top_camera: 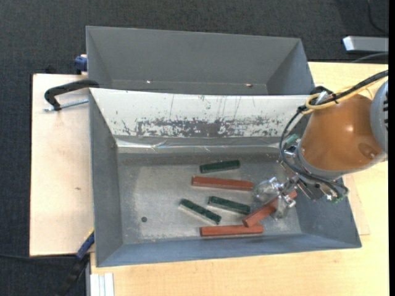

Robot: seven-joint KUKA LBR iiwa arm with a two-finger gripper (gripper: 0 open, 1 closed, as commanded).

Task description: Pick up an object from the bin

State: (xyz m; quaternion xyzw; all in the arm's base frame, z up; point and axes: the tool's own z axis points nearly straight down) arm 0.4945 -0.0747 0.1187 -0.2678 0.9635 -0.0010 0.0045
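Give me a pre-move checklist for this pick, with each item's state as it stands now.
1. Gripper is down inside the bin, at its right end: ok.
2. A thing lies right at the gripper: ok, the short red bar, lying at a slant.
3. That bar is actually gripped: cannot tell.
4. Short red bar is free of its neighbours: not ok, its lower end meets the long red bar at the front wall.
5. Dark green bar is clear of the gripper: ok, it lies apart to the left.
6. There is room between the gripper and the bin's right wall: cannot tell.
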